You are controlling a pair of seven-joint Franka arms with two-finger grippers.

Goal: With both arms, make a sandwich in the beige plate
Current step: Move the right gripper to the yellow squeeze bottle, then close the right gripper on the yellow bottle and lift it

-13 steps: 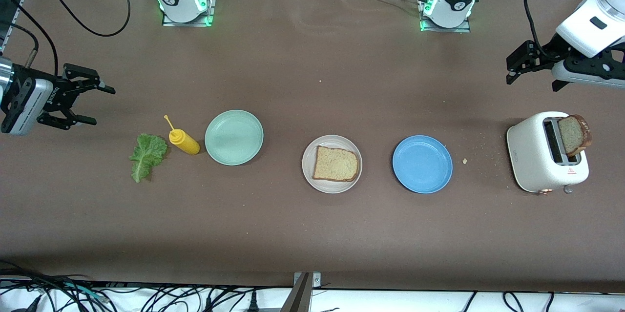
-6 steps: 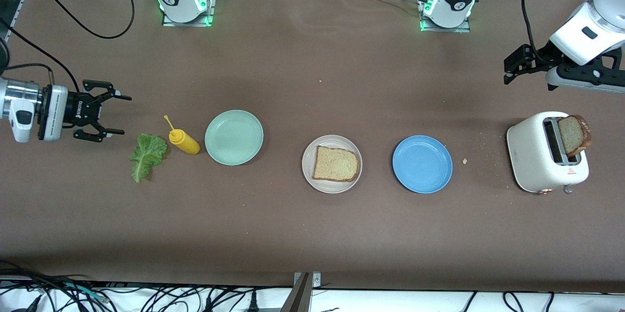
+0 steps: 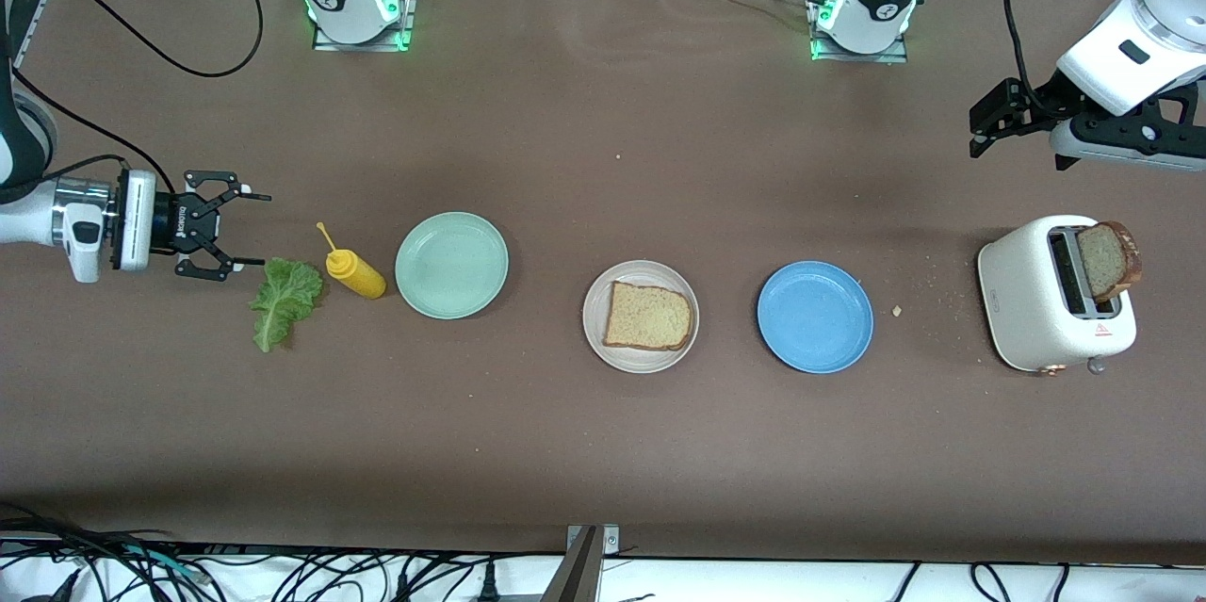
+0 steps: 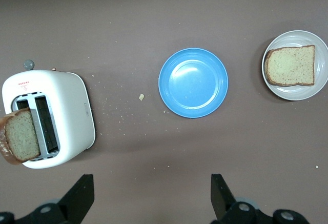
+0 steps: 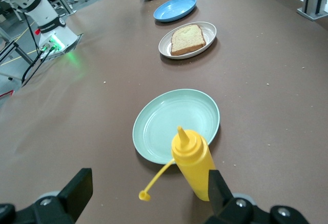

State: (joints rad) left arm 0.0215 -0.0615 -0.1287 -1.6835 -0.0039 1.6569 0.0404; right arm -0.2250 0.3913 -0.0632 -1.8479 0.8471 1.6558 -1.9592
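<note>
The beige plate (image 3: pixel 641 316) sits on the brown table (image 3: pixel 603 451) about midway along the row of items, between the blue plate (image 3: pixel 815 317) and the pale mint-green plate (image 3: pixel 451 264). One slice of brown-crusted bread (image 3: pixel 647 317) lies flat on it; nothing is on top of that slice. The blue plate, toward the left arm's end, and the mint-green plate, toward the right arm's end, each lie apart from the beige plate.

Just beside the mint-green plate, toward the right arm's end, a yellow squeeze bottle (image 3: pixel 354 271) stands upright, its thin nozzle cap hanging loose. A ruffled green lettuce leaf (image 3: pixel 283 301) lies flat on the table beside the bottle, apparently touching it.

Toward the left arm's end, a white toaster (image 3: pixel 1046 301) stands well apart from the blue plate, with crumbs scattered between them. A second bread slice (image 3: pixel 1108 260) stands up out of one slot, leaning outward.

The right gripper (image 3: pixel 247 229) is well above the table just beside the lettuce leaf, fingers spread wide, holding nothing. The left gripper (image 3: pixel 980 126) hangs over bare table near the toaster, farther from the front camera than it; the left wrist view shows its fingers (image 4: pixel 80 196) spread and empty.
</note>
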